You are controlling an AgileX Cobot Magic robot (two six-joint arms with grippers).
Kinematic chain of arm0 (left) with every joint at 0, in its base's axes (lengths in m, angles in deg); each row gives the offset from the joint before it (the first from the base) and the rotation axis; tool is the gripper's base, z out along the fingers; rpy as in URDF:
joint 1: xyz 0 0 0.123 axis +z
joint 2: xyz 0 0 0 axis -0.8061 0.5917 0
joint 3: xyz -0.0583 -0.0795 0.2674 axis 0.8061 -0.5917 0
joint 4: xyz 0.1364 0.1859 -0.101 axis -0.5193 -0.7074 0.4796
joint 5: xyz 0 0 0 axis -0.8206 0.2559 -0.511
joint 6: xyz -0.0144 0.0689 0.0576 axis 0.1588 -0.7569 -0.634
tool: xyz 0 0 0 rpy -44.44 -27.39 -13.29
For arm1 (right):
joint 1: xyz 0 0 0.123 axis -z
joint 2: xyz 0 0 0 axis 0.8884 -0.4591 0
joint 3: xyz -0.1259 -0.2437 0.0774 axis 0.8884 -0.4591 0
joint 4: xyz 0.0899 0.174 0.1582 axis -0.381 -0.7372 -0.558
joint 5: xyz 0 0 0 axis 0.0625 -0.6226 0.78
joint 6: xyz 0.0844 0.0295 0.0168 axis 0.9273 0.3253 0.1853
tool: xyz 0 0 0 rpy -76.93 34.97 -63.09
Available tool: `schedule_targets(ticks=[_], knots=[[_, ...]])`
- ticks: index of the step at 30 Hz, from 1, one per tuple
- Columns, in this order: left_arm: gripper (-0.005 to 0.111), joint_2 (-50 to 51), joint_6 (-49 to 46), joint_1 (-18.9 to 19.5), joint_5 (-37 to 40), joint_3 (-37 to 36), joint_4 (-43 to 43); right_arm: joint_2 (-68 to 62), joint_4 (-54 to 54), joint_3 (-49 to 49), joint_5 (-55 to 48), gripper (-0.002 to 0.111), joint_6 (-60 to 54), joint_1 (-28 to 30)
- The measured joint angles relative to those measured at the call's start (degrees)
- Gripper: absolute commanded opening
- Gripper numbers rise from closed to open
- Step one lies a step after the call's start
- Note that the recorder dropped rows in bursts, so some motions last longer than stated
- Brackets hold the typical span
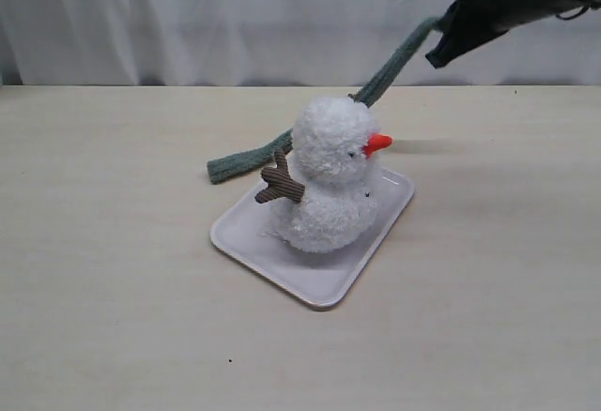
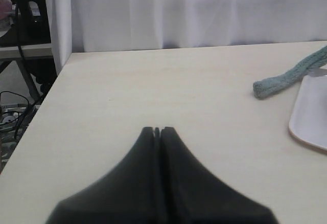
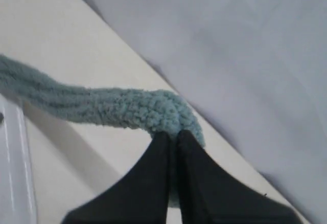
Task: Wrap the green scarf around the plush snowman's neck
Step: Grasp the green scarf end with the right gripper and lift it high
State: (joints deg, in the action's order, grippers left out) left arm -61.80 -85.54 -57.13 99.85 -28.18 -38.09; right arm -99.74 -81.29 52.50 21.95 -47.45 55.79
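**Item 1.** Right gripper [image 3: 173, 136], black, with two tapered fingers. The jaws are clamped on one rounded end of the green scarf [image 3: 102, 104], a long narrow strip of fuzzy, ribbed sage-green knit. It is held high, above and behind the toy, presumably so the strip hangs free and can be led round it.

**Item 2.** Green scarf, course. From the pinch it slopes down through the air and passes behind the toy's head. Its far tip lies flat on the table, just beside the tray's left rear edge. Whether it touches the toy's back cannot be told. Nothing crosses the front.

**Item 3.** Plush snowman [image 1: 327, 178], a small fluffy white toy of two stacked balls with an orange carrot nose and a brown corduroy twig arm. It stands upright on the tray, nose towards the right of the exterior view. The snowman's neck [image 1: 319, 189], the crease between head and body, is bare on the visible side. The wrap is judged barely begun.

**Item 4.** Tray [image 1: 319, 291], white, shallow, rectangular with rounded corners. It sits askew on the table and probably serves to fix the toy's place.

**Item 5.** Left gripper [image 2: 157, 130], black. The fingers are together and hold nothing. It is held high over the table, well apart from the tray, on the side of the scarf's loose tip, which it is judged to be placed to take up.

**Item 6.** Table [image 2: 153, 81], pale wood grain. Curtain [image 1: 188, 17], white, hanging behind.
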Motion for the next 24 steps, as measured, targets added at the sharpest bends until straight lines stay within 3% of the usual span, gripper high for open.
schedule_targets(ticks=[14, 24], knots=[[0.0, 0.0, 0.0, 0.0, 0.0, 0.0, 0.0, 26.8, 0.1, -0.2, -5.1, 0.004, 7.4, -20.2], [0.0, 0.0, 0.0, 0.0, 0.0, 0.0, 0.0, 42.2, -0.6, -0.2, -13.6, 0.004, 9.2, -23.9]])
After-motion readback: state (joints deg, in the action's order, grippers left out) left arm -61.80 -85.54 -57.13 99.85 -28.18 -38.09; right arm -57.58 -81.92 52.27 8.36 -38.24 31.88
